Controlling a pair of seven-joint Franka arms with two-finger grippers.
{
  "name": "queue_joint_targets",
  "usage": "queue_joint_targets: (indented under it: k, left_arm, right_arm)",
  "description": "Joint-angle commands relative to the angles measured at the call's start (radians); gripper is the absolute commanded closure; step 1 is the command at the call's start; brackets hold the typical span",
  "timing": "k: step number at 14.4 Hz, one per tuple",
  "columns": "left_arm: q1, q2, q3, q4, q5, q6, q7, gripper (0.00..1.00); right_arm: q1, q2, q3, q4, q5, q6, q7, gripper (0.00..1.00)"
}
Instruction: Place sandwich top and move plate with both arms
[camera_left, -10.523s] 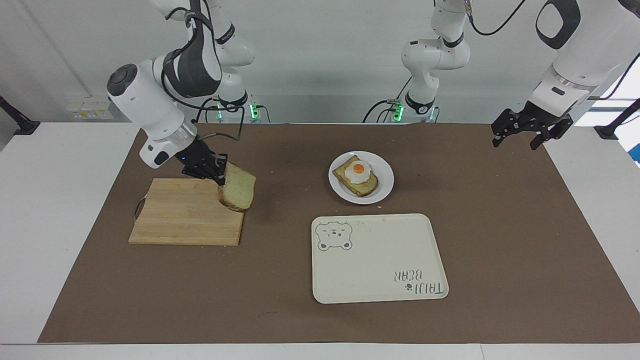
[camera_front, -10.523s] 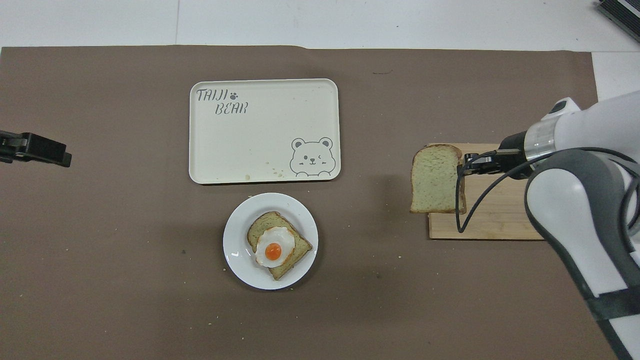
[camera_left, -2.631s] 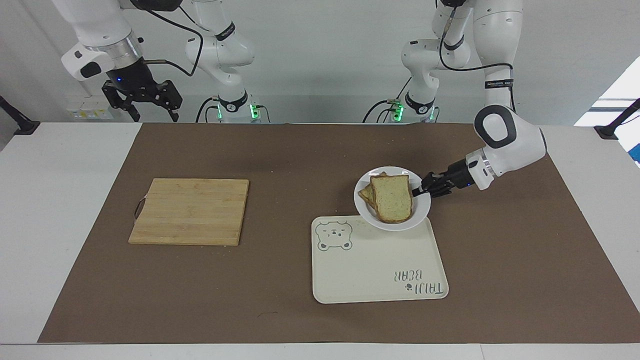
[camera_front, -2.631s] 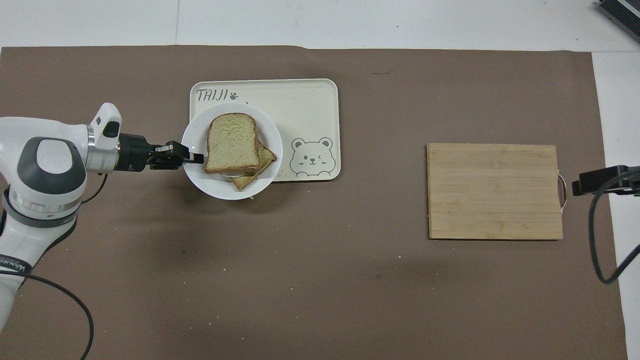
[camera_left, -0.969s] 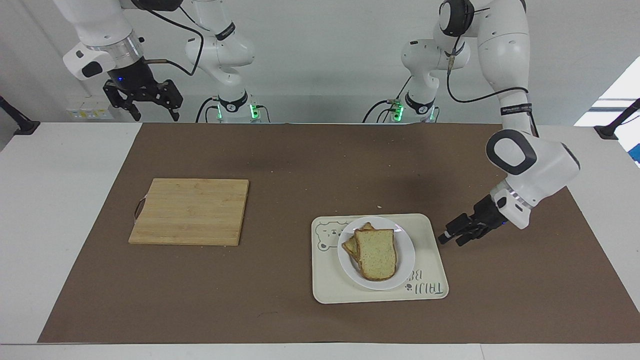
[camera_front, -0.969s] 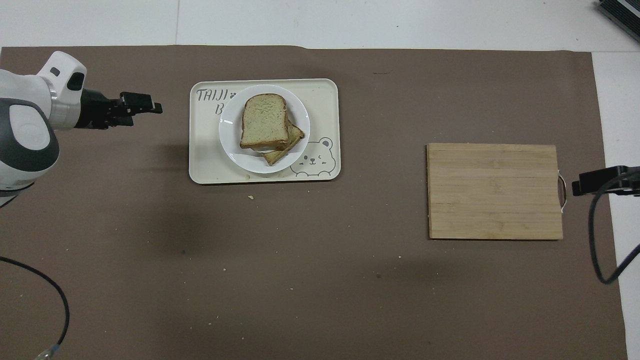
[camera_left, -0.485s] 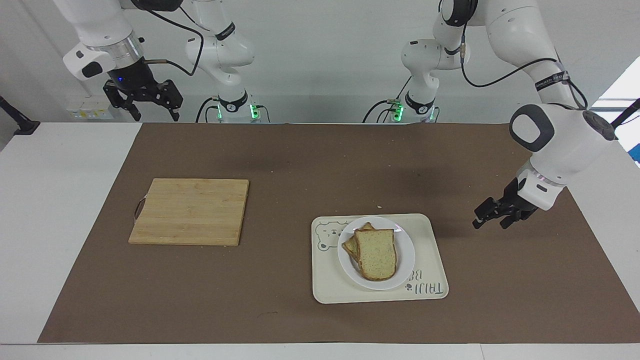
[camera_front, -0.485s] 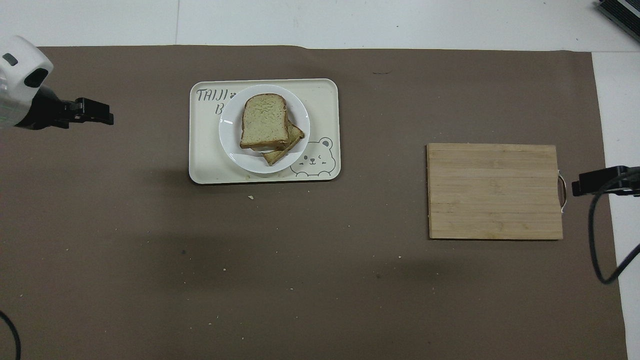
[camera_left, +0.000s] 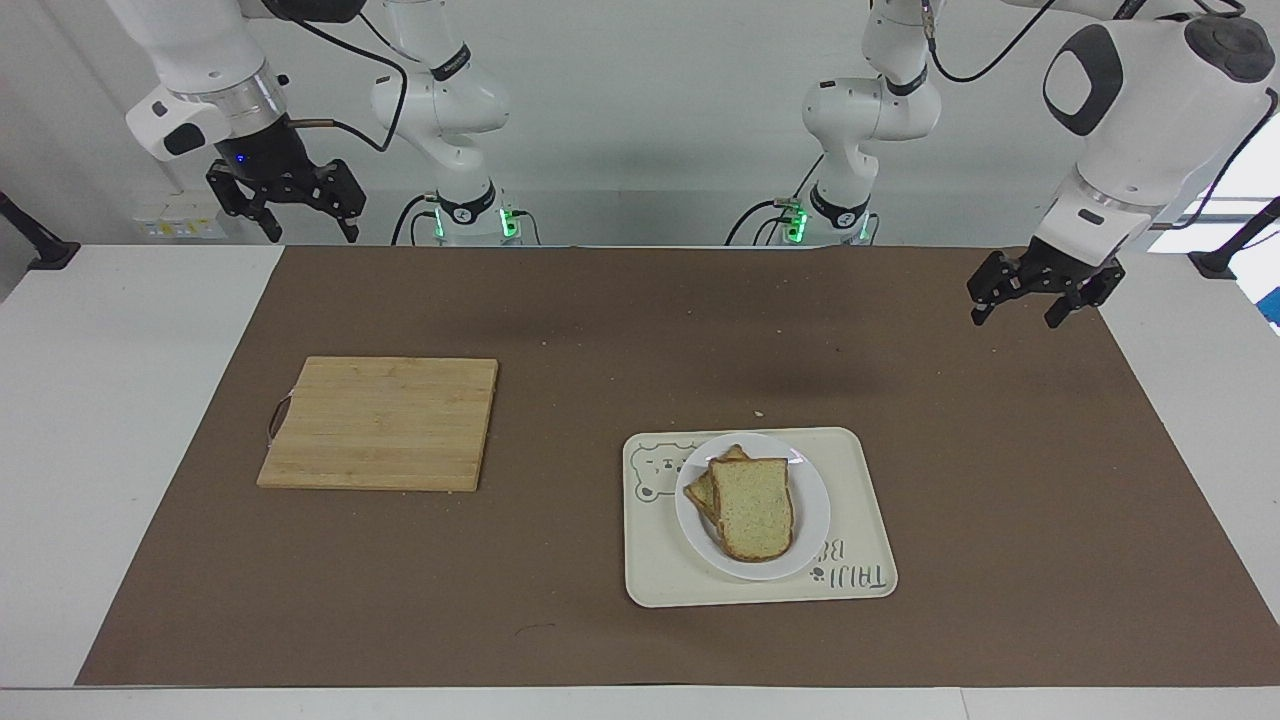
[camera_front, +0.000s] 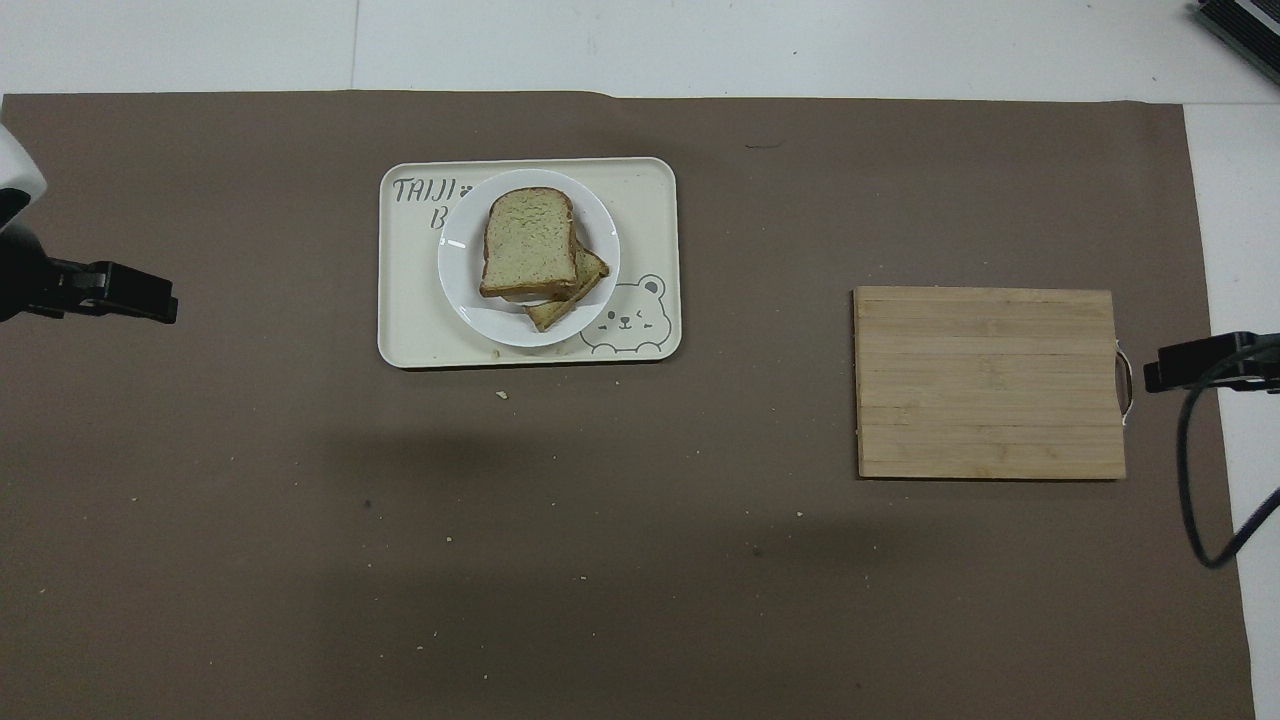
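Observation:
The small white plate (camera_left: 813, 506) stands on the cream bear tray (camera_left: 862, 478). The sandwich top (camera_left: 755, 506) lies flat on the lower slice (camera_left: 699, 491) on that plate, and the egg is hidden under it. The plate (camera_front: 455, 272), the sandwich top (camera_front: 528, 242) and the tray (camera_front: 645, 200) also show in the overhead view. My left gripper (camera_left: 1014, 314) is open and empty, raised over the brown mat at the left arm's end, well apart from the tray. My right gripper (camera_left: 310, 233) is open and empty, and waits raised over the mat's edge at the right arm's end.
A wooden cutting board (camera_left: 380, 422) lies bare on the brown mat (camera_left: 560, 340) toward the right arm's end. It also shows in the overhead view (camera_front: 990, 382). In that view the left gripper (camera_front: 145, 300) shows whole and the right gripper (camera_front: 1170, 370) shows only its tips.
The left gripper has let go of the plate on the tray and has risen and drawn back toward the left arm's end. The plate has moved onto the tray, the sandwich has got its top slice, and the right arm has risen.

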Motion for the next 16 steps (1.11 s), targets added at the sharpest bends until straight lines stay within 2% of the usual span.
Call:
queue_joint_targets:
  k: [1,16]
  left_arm:
    - [-0.016,-0.022,0.008,0.038,0.034,-0.069,-0.011,0.00]
    - [-0.014,-0.042,0.009,0.022,0.025,-0.129,-0.011,0.00]
  right_arm:
    - [-0.003,-0.026,0.000,-0.033,-0.024,0.024,-0.023,0.00]
    - [-0.009,-0.026,0.000,-0.033,-0.024,0.024,-0.023,0.00]
